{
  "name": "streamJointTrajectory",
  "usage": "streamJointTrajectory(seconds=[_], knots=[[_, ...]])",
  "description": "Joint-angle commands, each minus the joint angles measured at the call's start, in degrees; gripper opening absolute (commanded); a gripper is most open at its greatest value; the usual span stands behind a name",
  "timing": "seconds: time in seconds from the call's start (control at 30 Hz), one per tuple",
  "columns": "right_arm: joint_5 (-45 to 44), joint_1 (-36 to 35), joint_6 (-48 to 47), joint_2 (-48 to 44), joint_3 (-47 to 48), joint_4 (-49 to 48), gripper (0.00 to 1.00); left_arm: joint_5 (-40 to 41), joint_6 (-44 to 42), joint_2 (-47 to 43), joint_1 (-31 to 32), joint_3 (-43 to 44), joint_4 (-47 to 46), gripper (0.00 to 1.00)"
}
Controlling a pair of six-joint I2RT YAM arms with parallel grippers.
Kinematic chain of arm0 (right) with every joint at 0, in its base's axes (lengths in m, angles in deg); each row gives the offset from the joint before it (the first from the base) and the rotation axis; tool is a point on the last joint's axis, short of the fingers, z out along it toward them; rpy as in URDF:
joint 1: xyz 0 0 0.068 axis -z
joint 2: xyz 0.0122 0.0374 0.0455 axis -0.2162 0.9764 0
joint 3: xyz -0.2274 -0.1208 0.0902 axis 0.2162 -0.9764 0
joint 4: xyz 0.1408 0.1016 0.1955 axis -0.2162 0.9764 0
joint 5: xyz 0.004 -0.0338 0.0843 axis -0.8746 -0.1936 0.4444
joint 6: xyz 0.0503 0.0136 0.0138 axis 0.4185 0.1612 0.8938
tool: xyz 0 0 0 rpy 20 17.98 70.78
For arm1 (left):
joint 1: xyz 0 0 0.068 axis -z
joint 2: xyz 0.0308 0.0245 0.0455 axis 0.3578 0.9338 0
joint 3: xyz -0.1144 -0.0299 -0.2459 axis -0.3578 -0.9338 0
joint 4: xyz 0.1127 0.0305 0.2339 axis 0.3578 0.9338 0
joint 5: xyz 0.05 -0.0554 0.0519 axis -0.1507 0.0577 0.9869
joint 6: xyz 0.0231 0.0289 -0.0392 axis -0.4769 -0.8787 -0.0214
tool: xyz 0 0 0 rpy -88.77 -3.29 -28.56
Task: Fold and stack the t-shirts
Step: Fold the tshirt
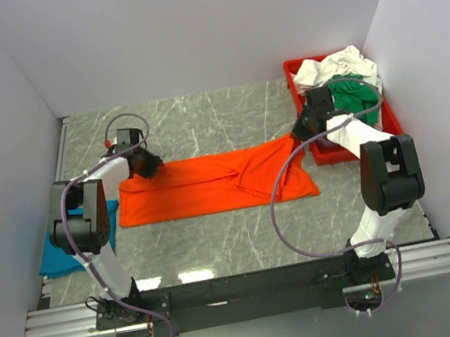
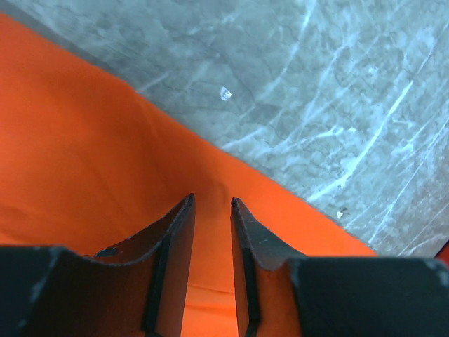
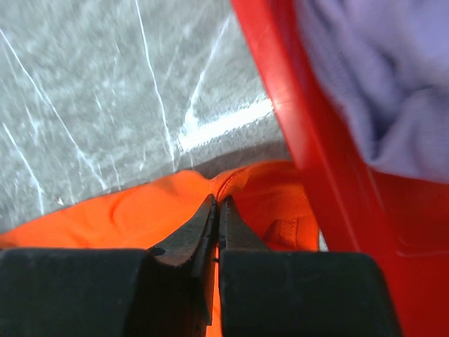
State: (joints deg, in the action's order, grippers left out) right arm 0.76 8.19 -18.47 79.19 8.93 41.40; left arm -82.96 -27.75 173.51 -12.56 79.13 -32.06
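The bright orange t-shirt (image 1: 210,184) lies spread across the middle of the table. My left gripper (image 1: 148,164) is at its far left corner. In the left wrist view that gripper (image 2: 212,201) has its jaws apart over the orange cloth (image 2: 84,154), near the cloth's far edge. My right gripper (image 1: 301,131) is at the shirt's far right corner, beside the tray. In the right wrist view it (image 3: 217,200) is shut on a bunched edge of the orange shirt (image 3: 140,207). A teal-blue t-shirt (image 1: 58,253) lies at the table's left edge.
The red plastic tray (image 1: 331,157) stands at the far right and holds a white shirt (image 1: 337,66) and a green shirt (image 1: 357,94). Its wall (image 3: 309,140) is close to my right fingers, with lavender cloth (image 3: 379,84) inside. White walls enclose the table.
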Motion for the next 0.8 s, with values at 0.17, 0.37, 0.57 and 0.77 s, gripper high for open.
streamJointTrajectory(seconds=[0.17,0.37,0.57,0.77], knots=[[-2.8,1.9,-1.2,-3.5,0.1,0.5,0.00,0.4,1.0,0.7,-0.4,-0.8,-2.6,0.33],[-2.3,1.8,-1.4,-3.5,-0.3,0.9,0.20,0.4,-0.3,-2.1,-0.6,2.0,-0.4,0.35],[-4.2,0.7,-1.8,-8.0,-1.5,2.5,0.48,4.9,0.9,-7.3,-1.9,0.7,2.0,0.39],[-6.2,-5.2,-1.8,-12.8,-4.7,2.5,0.49,9.4,3.6,-12.8,-4.0,-4.5,3.4,0.38]])
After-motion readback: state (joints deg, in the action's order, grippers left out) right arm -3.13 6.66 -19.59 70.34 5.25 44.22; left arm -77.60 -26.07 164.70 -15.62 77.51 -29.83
